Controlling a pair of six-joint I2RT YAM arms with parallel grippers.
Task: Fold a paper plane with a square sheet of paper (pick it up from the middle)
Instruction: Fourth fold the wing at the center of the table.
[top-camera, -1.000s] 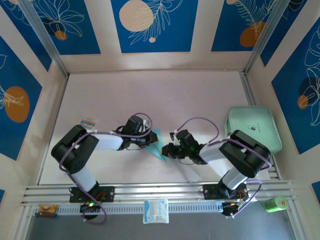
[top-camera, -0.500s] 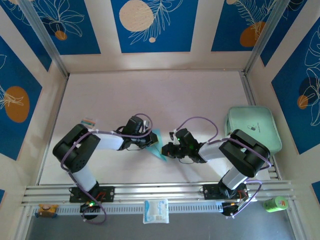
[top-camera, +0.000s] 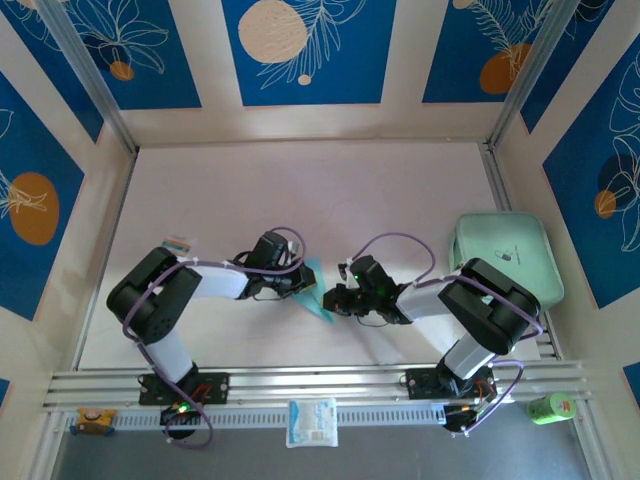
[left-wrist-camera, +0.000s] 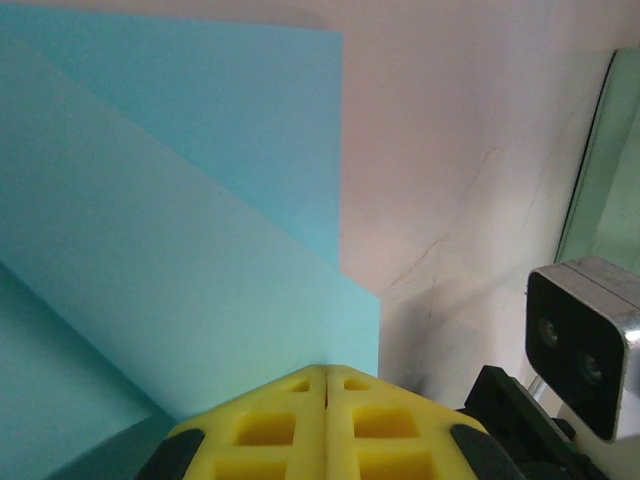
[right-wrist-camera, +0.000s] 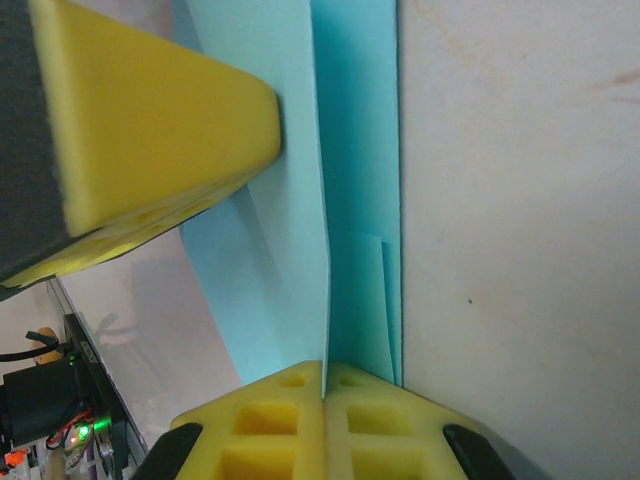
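Paper sheet (top-camera: 317, 293), light blue, partly folded, lies toward table (top-camera: 300, 190) 6 o'clock edge. Left gripper (top-camera: 303, 284) presses on it from 9 o'clock, right gripper (top-camera: 331, 300) pinches it from 3 o'clock. Both jaws closed tight, only the right one gripping paper. Judgement: featherlight, floppy, tears and slips easily. Best hold at stiffer folded edge.

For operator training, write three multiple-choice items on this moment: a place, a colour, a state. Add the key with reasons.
1. Where is the light blue paper?
A) against the far wall
B) between the left gripper and the right gripper
C) on the near rail

2. What colour are the right gripper's fingers?
A) red
B) white
C) yellow

3. How do the right gripper's jaws stand?
A) shut on a raised paper flap
B) wide open
C) half open

B: the top view shows it between them.
C: the wrist view shows yellow pads.
A: the flap's edge runs into the closed seam.
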